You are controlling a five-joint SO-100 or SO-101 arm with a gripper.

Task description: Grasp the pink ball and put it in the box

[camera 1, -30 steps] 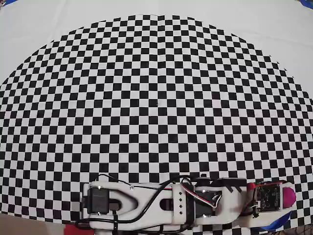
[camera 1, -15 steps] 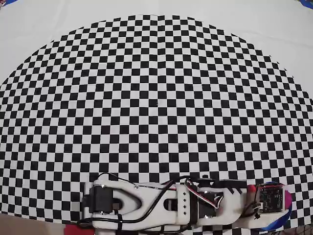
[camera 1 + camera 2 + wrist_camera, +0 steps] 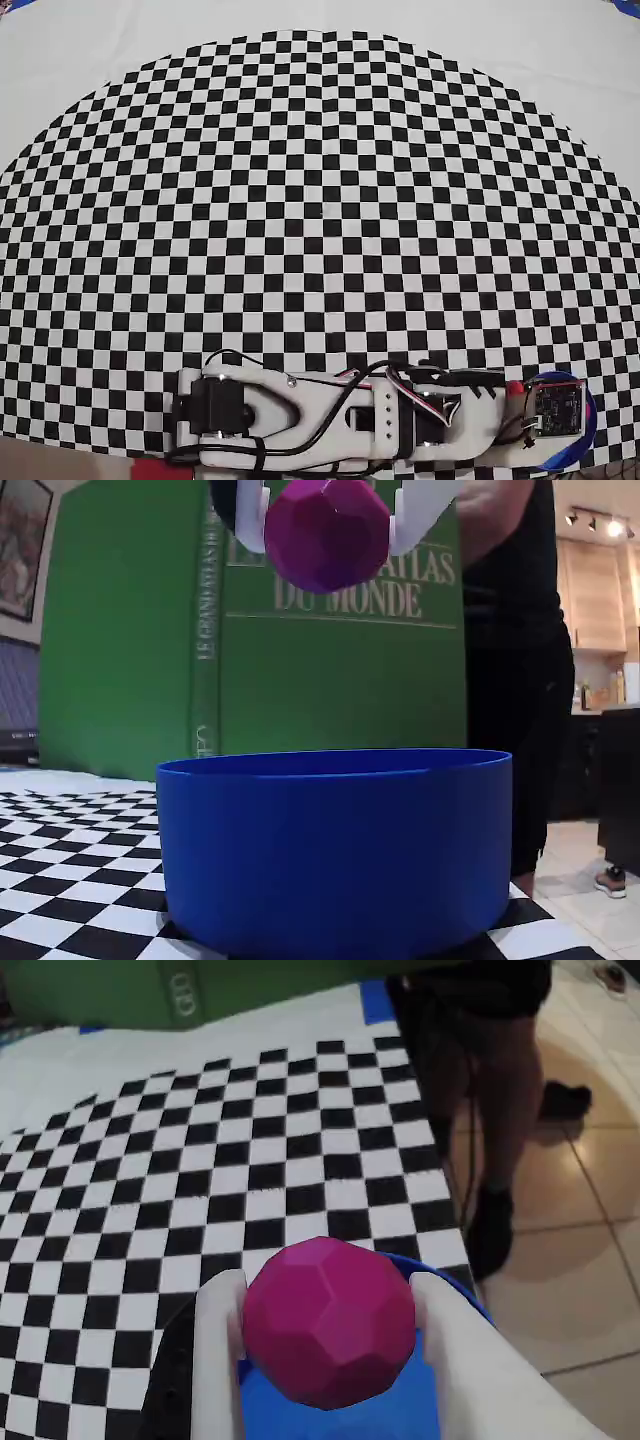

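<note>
Since a second ago, the white arm (image 3: pixel 330 420) has turned its claw slightly at the near edge of the checkered surface (image 3: pixel 320 200) in the overhead view, and its wrist now covers the ball that showed pink at its tip. White claw (image 3: pixel 325 1295) is clamped on the faceted magenta-pink ball (image 3: pixel 330 1320), one finger against each side. From the fixed view, the ball (image 3: pixel 327 530) hangs in the air above the round bright-blue tub (image 3: pixel 335 850), clear of its rim. That tub stands at the surface's near right corner, in front of an upright green atlas book (image 3: pixel 250 650).
</note>
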